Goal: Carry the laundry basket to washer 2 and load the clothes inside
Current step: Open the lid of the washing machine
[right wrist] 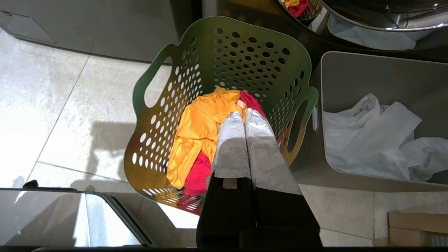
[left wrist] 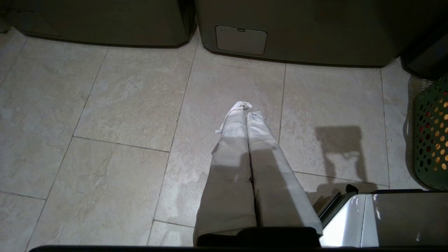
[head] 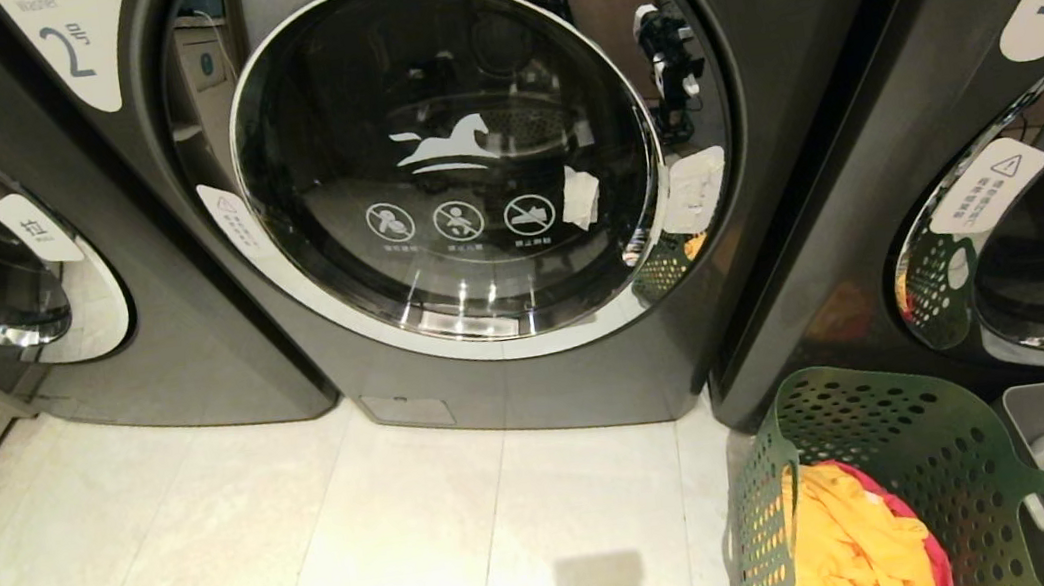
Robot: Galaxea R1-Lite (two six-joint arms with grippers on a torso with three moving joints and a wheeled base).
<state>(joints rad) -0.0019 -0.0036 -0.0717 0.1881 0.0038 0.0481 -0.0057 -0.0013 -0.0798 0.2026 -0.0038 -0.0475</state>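
Left gripper (left wrist: 246,111) jaws pressed together, nothing held, hung over floor tiles (left wrist: 122,105); right gripper (right wrist: 244,112) jaws likewise closed, empty, poised above clothes (right wrist: 199,136) in laundry basket (head: 945,439), placed right of washer 2 (head: 454,161), door shut, beside grey bin (right wrist: 367,73)

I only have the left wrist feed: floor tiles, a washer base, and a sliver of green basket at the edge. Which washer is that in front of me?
Observer: Washer 2; the head view shows its label, and its door is closed.
Operator: What's in the basket?
Observer: The laundry basket holds the clothes, yellow over pink-red. It stands on the floor in front of washer 1.
Operator: Anything beside it?
Observer: A grey bin with white bag-like material, touching or nearly touching the basket on the side away from washer 2.
Operator: Where's my right gripper?
Observer: The right gripper is shut, above the basket, holding nothing.
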